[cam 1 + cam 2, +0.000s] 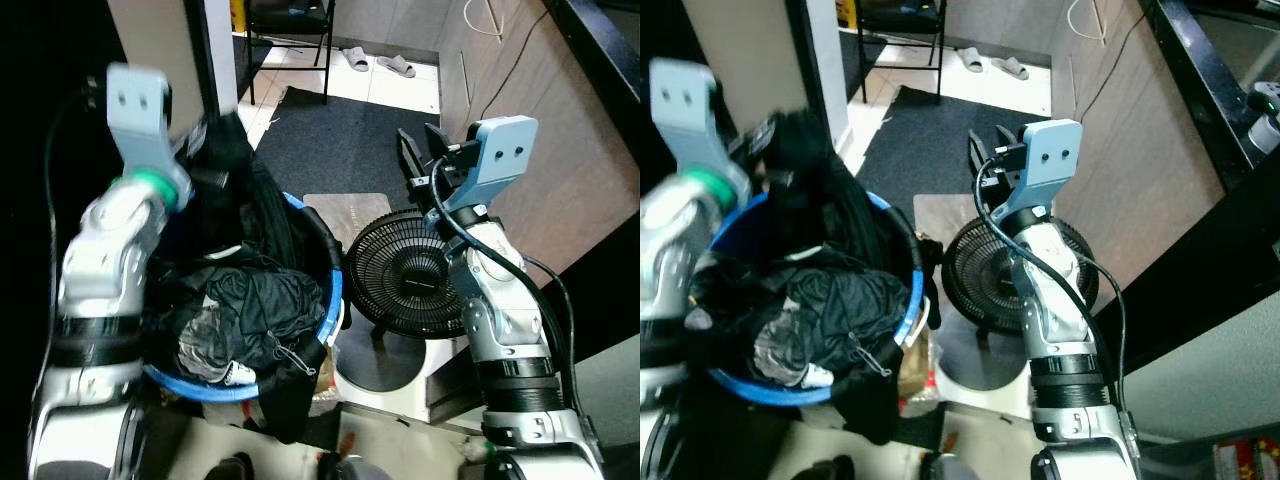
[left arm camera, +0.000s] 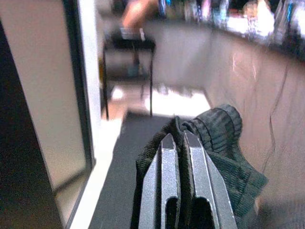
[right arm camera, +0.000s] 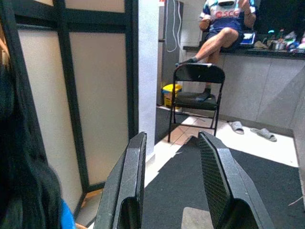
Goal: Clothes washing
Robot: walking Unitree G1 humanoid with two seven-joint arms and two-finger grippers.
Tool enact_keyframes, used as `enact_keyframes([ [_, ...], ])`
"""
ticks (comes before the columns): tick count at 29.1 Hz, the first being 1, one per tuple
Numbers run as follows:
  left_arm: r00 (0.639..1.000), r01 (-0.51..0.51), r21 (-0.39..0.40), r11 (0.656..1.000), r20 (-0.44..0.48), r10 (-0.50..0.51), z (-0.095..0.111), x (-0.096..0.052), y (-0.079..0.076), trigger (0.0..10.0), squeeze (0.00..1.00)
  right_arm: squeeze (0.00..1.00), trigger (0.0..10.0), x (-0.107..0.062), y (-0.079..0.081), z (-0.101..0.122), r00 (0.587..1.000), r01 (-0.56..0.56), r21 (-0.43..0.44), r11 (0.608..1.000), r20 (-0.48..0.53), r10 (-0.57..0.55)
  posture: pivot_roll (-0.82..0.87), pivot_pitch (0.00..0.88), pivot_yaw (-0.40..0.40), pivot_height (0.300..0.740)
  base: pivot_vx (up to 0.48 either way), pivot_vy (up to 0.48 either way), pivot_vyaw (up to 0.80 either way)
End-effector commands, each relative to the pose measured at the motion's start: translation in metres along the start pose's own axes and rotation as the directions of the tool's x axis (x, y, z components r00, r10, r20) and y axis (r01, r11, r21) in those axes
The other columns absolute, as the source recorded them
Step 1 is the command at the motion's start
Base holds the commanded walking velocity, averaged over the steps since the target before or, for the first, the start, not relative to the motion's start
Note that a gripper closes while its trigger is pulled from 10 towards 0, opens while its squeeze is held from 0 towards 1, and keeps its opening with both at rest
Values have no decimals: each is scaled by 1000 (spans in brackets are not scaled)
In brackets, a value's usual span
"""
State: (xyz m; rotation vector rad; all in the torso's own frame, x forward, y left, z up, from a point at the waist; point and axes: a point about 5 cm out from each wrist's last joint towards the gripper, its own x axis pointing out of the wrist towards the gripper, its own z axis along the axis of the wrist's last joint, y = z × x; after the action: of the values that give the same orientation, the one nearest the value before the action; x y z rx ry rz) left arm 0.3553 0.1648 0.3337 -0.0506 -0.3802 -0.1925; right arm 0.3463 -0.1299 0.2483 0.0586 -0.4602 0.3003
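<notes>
Nearest me, the basket (image 1: 335,290) of dark clothes (image 1: 255,310) is sitting at about 7 o'clock in my head view, its blue rim partly buried under the heap. Just beyond it, at 10 o'clock, my left claw (image 2: 180,143) is pinching a dark garment (image 1: 228,150), fingers pressed together on a ribbed fold. The garment is hanging straight down from the grip, long axis vertical, its lower end trailing into the basket. I am judging that the lift needs to go straight up before it clears the rim.

At 2 o'clock, my right claw (image 3: 171,157) is idling with its fingers spread, holding nothing, above the fan (image 1: 405,280). The two arms are about equally near. Farther off, a chair (image 3: 196,88) and a seated person (image 3: 224,28).
</notes>
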Motion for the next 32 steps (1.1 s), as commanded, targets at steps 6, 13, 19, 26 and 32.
enact_keyframes([
  [6, 811, 230, 130, 964, 522, -264, 114, -18, -53, 10000, 0, 0, 10000, 0, 0, -2, 1000, 4, 12, 1000, -4, -4, 38, 81, -18, 740, 0, 0, 0],
  [13, 745, 413, 156, 897, 510, -431, 116, -42, -72, 10000, 0, 0, 10000, 5, 2, 6, 1000, 12, 16, 1000, 27, -12, 51, 76, -22, 740, 0, 0, 0],
  [19, 849, 334, 133, 933, 388, -360, 95, -33, -48, 10000, 0, 0, 10000, 7, -2, 13, 999, 7, 20, 1000, 54, -8, 44, 66, -17, 740, 0, 0, 0],
  [26, 980, 198, 313, 929, -51, -192, -12, -34, -6, 10000, 0, 0, 10000, 2, -5, 11, 999, 19, 14, 1000, 48, -20, 40, 71, -7, 740, 0, 0, 0],
  [32, 979, 135, 309, 942, -187, -79, -42, -51, 23, 10000, 0, 0, 10000, 2, -3, 10, 999, 17, 18, 1000, 43, -18, 46, 76, -10, 740, 0, 0, 0],
])
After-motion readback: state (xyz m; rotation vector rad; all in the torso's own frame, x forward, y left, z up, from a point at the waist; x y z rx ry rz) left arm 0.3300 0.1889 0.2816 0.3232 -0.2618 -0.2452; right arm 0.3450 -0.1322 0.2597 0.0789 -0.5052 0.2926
